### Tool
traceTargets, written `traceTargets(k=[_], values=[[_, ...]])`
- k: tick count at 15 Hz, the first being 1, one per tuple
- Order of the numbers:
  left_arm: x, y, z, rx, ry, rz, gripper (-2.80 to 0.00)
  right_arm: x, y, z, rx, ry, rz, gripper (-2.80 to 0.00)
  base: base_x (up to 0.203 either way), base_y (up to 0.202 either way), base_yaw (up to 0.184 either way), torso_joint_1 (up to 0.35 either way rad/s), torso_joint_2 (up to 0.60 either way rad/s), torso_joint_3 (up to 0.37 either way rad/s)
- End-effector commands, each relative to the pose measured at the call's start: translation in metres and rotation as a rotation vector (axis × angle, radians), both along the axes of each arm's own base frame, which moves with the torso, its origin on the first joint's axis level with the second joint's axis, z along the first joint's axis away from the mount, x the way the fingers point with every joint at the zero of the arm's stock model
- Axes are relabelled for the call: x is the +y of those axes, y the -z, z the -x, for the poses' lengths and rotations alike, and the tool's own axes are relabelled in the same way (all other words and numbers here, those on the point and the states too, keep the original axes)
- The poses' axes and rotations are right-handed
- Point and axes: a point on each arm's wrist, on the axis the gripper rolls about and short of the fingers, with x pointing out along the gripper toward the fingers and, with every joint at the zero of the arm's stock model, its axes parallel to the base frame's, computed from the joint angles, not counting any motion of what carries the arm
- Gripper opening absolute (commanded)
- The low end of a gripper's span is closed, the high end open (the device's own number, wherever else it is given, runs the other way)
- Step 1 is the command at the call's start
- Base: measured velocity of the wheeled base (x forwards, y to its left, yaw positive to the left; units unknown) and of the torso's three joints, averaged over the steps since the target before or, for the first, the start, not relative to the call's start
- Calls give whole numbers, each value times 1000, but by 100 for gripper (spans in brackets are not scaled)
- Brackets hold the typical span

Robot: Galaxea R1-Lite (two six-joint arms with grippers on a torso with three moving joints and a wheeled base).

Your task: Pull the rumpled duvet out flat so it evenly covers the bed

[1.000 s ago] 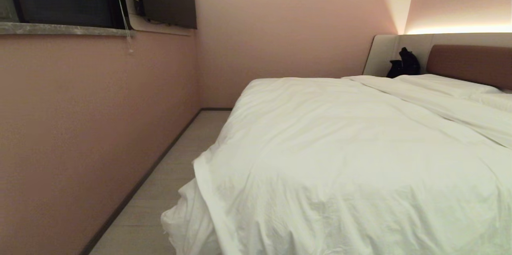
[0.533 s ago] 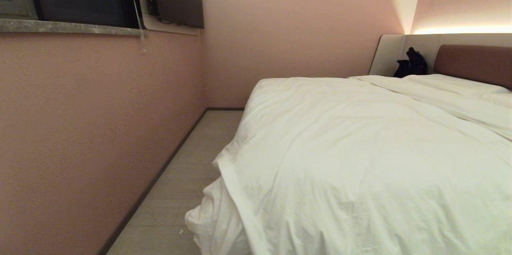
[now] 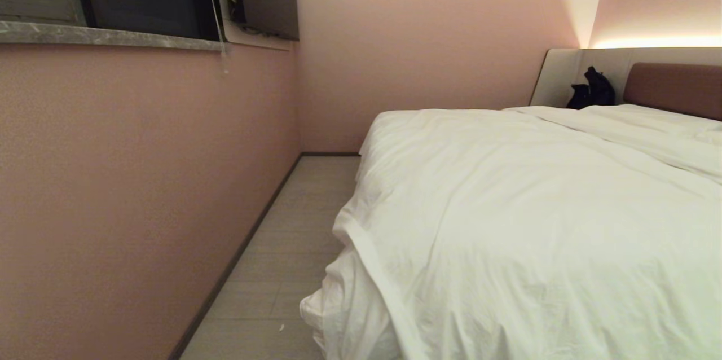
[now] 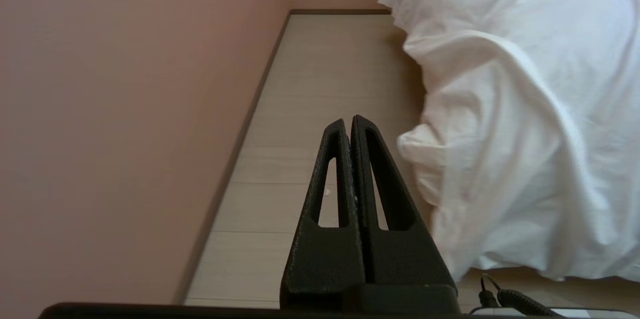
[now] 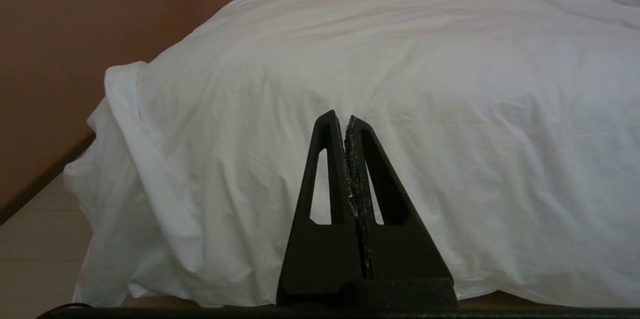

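Duvet (image 3: 536,219) sits further right as the camera swings left; both jaws closed, empty.

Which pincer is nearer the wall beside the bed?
Left. The left pincer hangs over the floor strip by the wall; the right pincer faces the duvet.

I am seeing the duvet (image 3: 524,219), thick, puffy and white, lying spread across the top of the bed (image 3: 671,80) with soft creases running over it. Its near left corner is hanging bunched and folded over the bed's edge, drooping toward the floor. A long raised fold is running diagonally across the far right part, near the reddish-brown padded headboard. In my right wrist view the duvet (image 5: 400,84) is draping down over the near end of the bed. In my left wrist view the hanging corner (image 4: 500,159) is showing crumpled folds.
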Motion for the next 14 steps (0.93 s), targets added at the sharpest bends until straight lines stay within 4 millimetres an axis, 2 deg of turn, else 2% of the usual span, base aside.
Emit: traceTargets(k=[1,4,14], values=[[0,0,0,0,0,0,-280,0,0,0,0,-1,0,-280,0,196,1,7,9,5],[0,0,0,-1,0,0,-280,0,0,0,0,-1,0,-280,0,118,-1,0,1,1],[0,0,0,0,0,0,-280,0,0,0,3,1,6,-280,0,0,0,0,0,0]])
